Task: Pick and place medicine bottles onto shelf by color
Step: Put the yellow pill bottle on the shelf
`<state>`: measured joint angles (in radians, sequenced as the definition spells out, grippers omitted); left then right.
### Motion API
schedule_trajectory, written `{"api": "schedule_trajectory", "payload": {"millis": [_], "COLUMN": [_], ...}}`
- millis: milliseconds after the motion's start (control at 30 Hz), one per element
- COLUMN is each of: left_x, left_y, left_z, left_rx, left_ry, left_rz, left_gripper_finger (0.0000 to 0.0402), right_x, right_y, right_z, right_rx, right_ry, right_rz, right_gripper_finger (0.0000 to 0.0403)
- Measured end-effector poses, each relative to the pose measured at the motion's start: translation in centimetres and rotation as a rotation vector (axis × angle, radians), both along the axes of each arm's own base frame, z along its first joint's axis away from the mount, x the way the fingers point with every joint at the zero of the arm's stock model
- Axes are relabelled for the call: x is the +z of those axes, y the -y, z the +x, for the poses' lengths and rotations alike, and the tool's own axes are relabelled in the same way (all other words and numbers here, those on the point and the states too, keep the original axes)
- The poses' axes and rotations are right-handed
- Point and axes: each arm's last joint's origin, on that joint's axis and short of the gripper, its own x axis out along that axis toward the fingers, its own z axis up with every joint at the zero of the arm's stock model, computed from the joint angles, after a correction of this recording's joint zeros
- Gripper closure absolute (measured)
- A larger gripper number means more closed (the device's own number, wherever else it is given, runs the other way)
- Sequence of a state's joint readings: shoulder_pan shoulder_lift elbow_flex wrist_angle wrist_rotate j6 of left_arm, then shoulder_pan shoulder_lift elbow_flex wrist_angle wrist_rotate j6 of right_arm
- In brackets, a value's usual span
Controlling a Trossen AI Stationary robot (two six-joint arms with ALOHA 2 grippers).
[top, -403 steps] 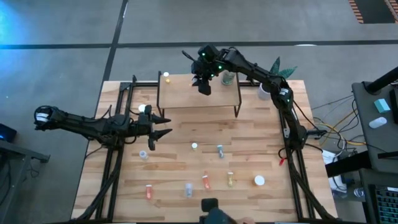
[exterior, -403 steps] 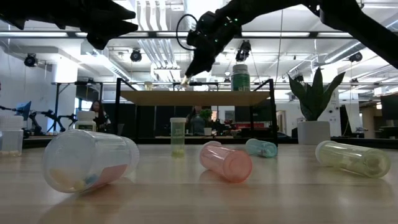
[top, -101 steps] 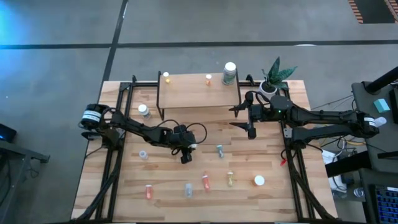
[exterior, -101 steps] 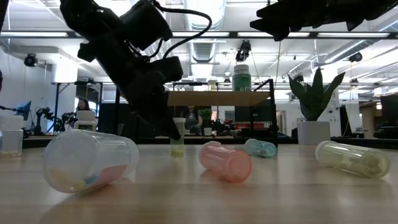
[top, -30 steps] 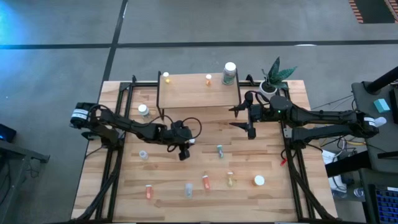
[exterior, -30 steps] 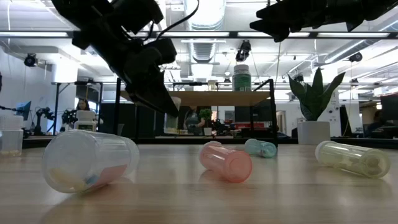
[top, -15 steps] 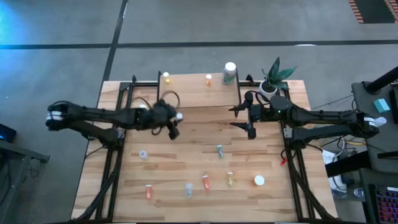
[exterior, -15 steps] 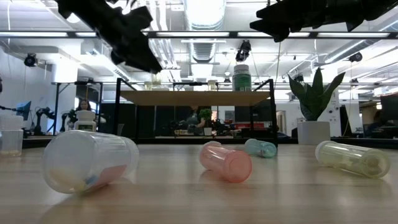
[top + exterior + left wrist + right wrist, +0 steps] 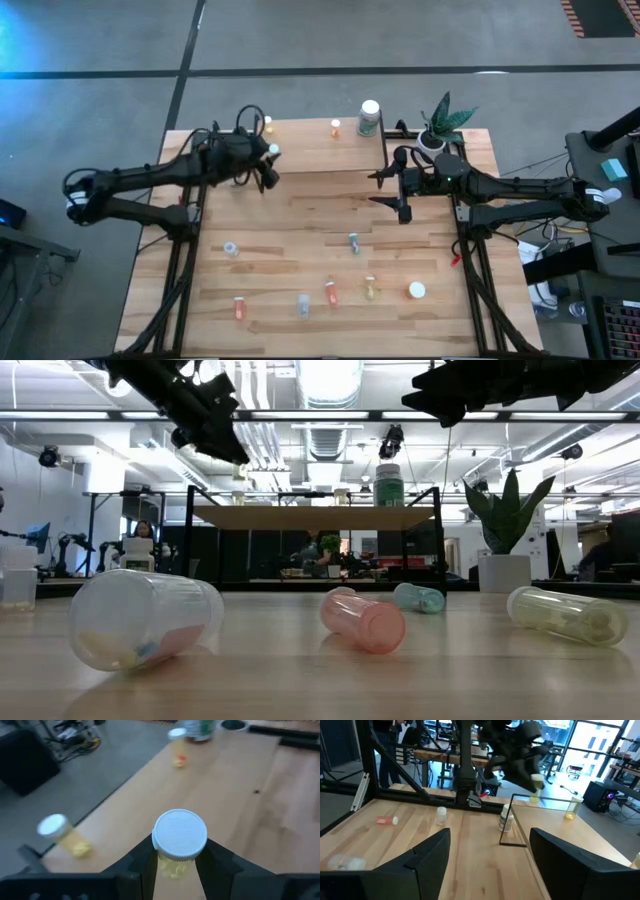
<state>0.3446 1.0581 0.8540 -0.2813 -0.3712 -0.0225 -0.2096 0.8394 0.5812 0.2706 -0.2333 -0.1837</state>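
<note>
a: what is on the left?

b: the left gripper (image 9: pixel 268 168) is up over the left end of the low light-wood shelf on thin black legs (image 9: pixel 320 150). it is clenched around a small yellow bottle with a white cap (image 9: pixel 179 840).

a: is that bottle on the shelf yet?

b: no, it is up in the air, above the board. i think it goes next to the other little yellow bottle with a white cap (image 9: pixel 267 124), which stands in the left back corner.

a: what else is on the shelf?

b: a small orange bottle (image 9: pixel 335 127) in the middle and a bigger green bottle with a white cap (image 9: pixel 369 116) at the right end.

a: so what is left?

b: a lot. about eight small bottles wait on the wood-plank bench (image 9: pixel 300 260), like the pink bottle lying on its side (image 9: pixel 363 620).

a: and the right side?

b: the right gripper (image 9: pixel 392 188) waits just right of the shelf, its fingers spread and empty.
</note>
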Motion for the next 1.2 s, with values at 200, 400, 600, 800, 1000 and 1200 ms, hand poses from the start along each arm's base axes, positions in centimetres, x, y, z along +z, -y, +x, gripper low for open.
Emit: {"api": "schedule_trajectory", "payload": {"millis": [200,400,600,800,1000,1200], "left_x": [-0.5,-2.0,-3.2,-3.3,-2.5,-2.7], "left_y": [-3.2,-5.6,-6.5,-6.6,-6.2,-6.2], "left_z": [-0.3,-0.3,0.5,0.6,-0.3,-0.3], "left_rx": [0.104,0.097,0.107,0.121,0.139,0.142], "left_ry": [-0.028,-0.045,-0.064,-0.064,-0.05,-0.061], "left_rz": [-0.023,-0.11,-0.121,-0.112,-0.095,-0.1], "left_gripper_finger": [0.0295,0.0295,0.0295,0.0295,0.0295,0.0295], "right_x": [0.0,0.0,0.0,0.0,0.0,0.0], "right_y": [0.0,0.0,0.0,0.0,0.0,0.0], "right_z": [0.0,0.0,0.0,0.0,0.0,0.0], "right_rx": [0.0,0.0,0.001,0.001,0.001,0.001], "right_ry": [0.0,-0.001,-0.003,-0.003,-0.005,-0.004], "right_rz": [0.0,-0.003,-0.01,-0.009,-0.009,-0.009], "right_gripper_finger": [0.014,0.014,0.014,0.014,0.014,0.014]}}
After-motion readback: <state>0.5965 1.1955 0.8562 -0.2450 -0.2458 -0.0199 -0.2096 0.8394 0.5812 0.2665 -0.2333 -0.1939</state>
